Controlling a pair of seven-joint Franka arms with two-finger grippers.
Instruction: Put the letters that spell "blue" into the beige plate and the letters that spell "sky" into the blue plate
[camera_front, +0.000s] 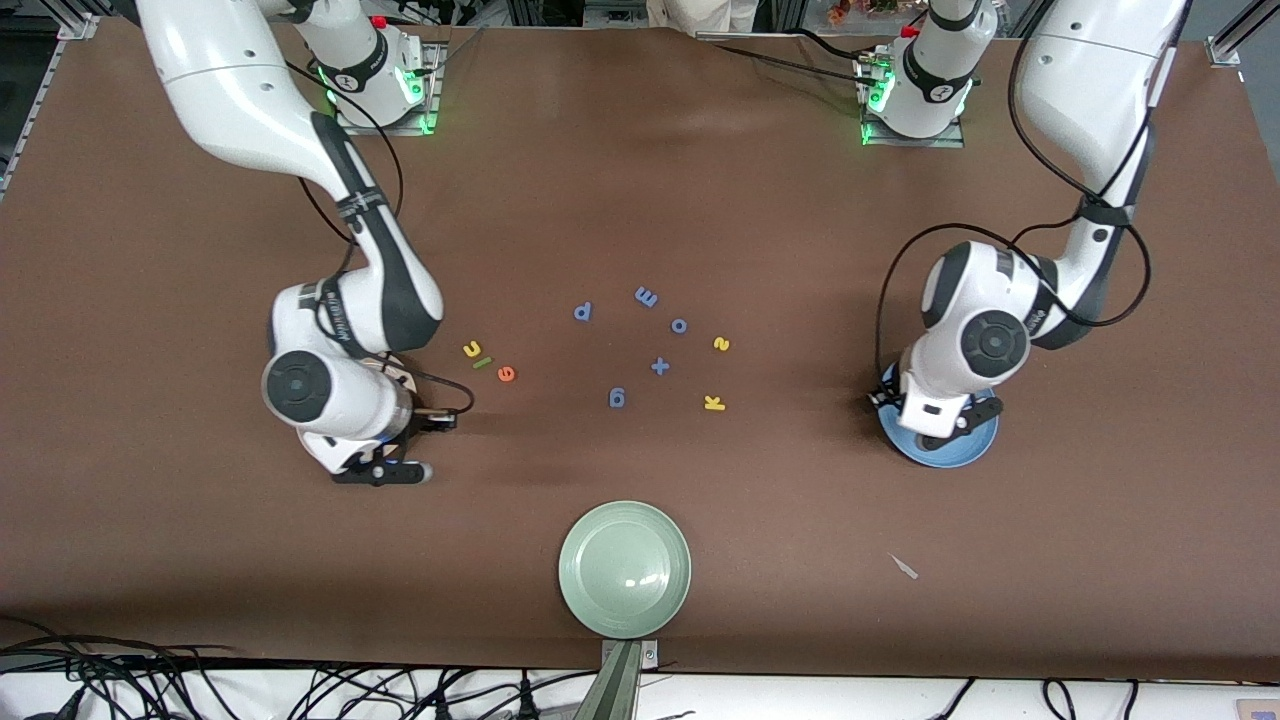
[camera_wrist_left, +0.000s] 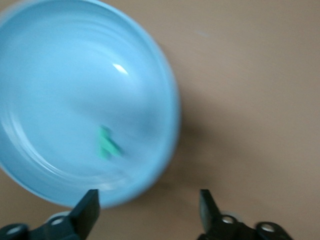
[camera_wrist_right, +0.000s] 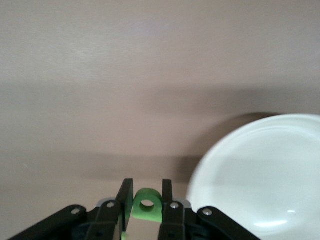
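Your left gripper, jaws spread, hangs over the blue plate holding the teal y. Your right gripper pinches the green b beside the beige plate; next, carry it over.

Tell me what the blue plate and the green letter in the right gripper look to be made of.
Blue plate: glazed ceramic or hard plastic, judging by its glossy highlight and faint rings. Green letter, pinched in the right gripper: probably foam, being matte, thick and soft-edged.
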